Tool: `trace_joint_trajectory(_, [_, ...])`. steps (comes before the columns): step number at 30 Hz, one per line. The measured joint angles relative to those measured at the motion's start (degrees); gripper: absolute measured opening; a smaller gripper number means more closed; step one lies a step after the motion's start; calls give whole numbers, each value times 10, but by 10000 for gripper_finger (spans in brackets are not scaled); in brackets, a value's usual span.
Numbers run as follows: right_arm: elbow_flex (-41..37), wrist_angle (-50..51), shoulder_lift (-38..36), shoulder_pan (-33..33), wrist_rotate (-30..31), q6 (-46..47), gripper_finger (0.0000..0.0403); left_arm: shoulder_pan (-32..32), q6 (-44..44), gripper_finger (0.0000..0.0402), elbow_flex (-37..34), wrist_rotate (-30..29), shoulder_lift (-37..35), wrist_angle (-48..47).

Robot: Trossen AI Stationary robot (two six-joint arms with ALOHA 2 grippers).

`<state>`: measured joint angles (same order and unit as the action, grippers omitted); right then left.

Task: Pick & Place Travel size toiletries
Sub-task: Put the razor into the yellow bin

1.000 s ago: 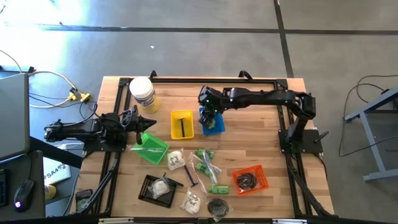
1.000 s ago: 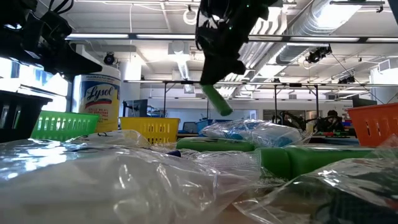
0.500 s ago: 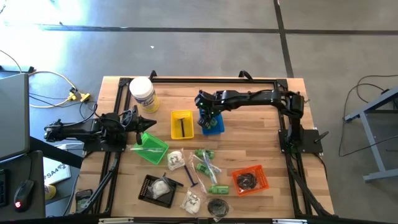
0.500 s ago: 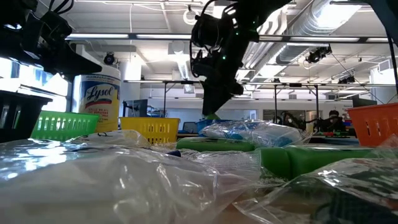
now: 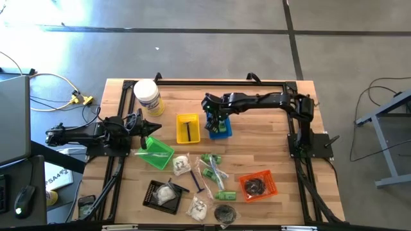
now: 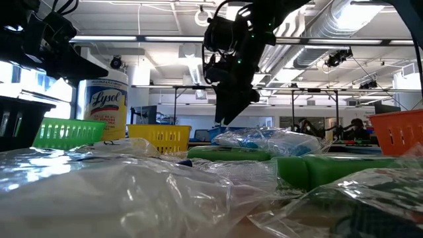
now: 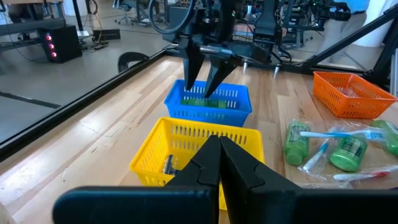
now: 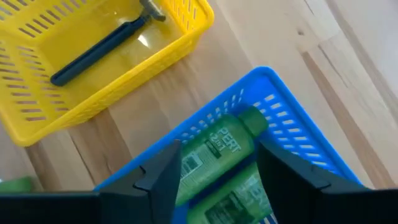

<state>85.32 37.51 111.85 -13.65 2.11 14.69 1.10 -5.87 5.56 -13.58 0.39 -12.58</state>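
Observation:
My right gripper [image 5: 215,119] is open, low over the blue basket [image 5: 221,130]. A green bottle [image 8: 221,146] lies in the basket between its spread fingers, beside a second green bottle [image 8: 249,193]. The left wrist view shows the fingers [image 7: 189,74] standing apart above the bottles [image 7: 205,101]. More green bottles [image 5: 210,162], clear packets [image 5: 182,165] and a toothbrush packet lie on the table's near half. My left gripper [image 5: 154,126] is shut and empty at the left, above the green basket [image 5: 155,153].
A yellow basket [image 5: 187,127] holding a black razor stands left of the blue one. A big white Lysol jar [image 5: 148,97] stands at the far left. An orange basket [image 5: 257,185] and a black tray [image 5: 162,192] with a packet sit near the front edge.
My right gripper has gone down into the blue basket with the green bottle, which hung tilted below its fingers a second ago. It has let go, and the bottle now lies flat in the basket.

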Motion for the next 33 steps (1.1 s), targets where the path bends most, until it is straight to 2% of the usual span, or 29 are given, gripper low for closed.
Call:
trace_joint_trajectory(5, [0,1,-11,3,24,-27,207,0,0,0,0,0,0,0])
trace_joint_trajectory(10, [-1,-50,-86,32,7,-104,188,0,0,0,0,0,0,0])
trace_joint_trajectory(17, [0,-195,-265,77,-175,-178,108,0,0,0,0,0,0,-1])
trace_joint_trajectory(20, [0,-202,-351,88,-209,-194,70,0,-4,0,0,0,0,-6])
trace_joint_trajectory(23, [0,-165,-435,110,-182,-222,38,0,-4,0,0,0,0,-9])
trace_joint_trajectory(27, [-11,-112,-533,153,-74,-232,8,0,-4,0,0,0,0,-9])
trace_joint_trajectory(30, [-62,-115,-600,186,-11,-218,5,0,-4,0,0,0,0,-9])
trace_joint_trajectory(33, [-139,-126,-672,213,5,-190,5,0,-4,0,0,0,0,-9])
